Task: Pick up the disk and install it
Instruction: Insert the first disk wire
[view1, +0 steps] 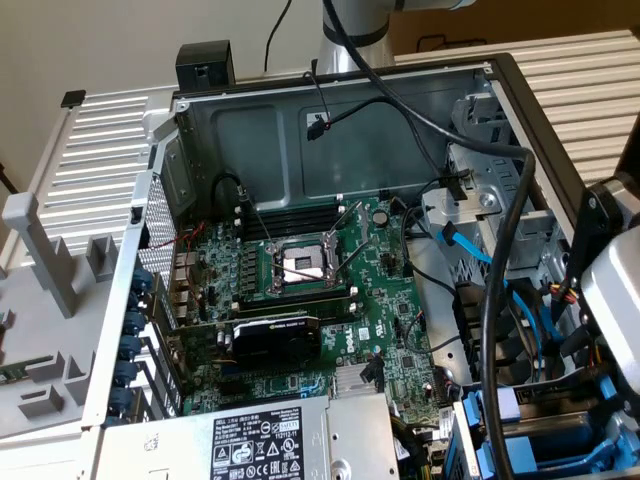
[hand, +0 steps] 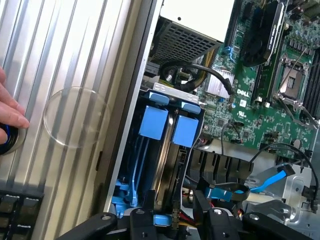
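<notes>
An open computer case (view1: 200, 130) lies on its side on a pale ribbed worktop (hand: 60, 50). The green motherboard (view1: 400, 260) covers its floor and carries the word "DELL" in white, not far from a bare processor socket (view1: 300, 265). At the near edge sits a silver power-supply box (view1: 350, 440). Its black-and-white label shows rows of certification marks, but the print is too fine to read. A black graphics card (view1: 275, 340) lies between that box and the socket, and its green lettering is unreadable.

At the near corner on the exterior view's right is the drive cage (hand: 175, 95). The disk (hand: 152, 122) stands on edge in it, bright blue carrier frame outward, just beside a second blue carrier (hand: 187, 131). The end effector (hand: 177, 222) hangs over the cage, close to the disk; whether it grips anything I cannot tell.

A thick black cable hangs in front of the exterior camera, and blue data cables (hand: 270, 177) and dark wiring crowd the space next to the cage. On the worktop beside the case rests a person's hand (hand: 10, 112), with a keyboard (hand: 17, 210) near it.
</notes>
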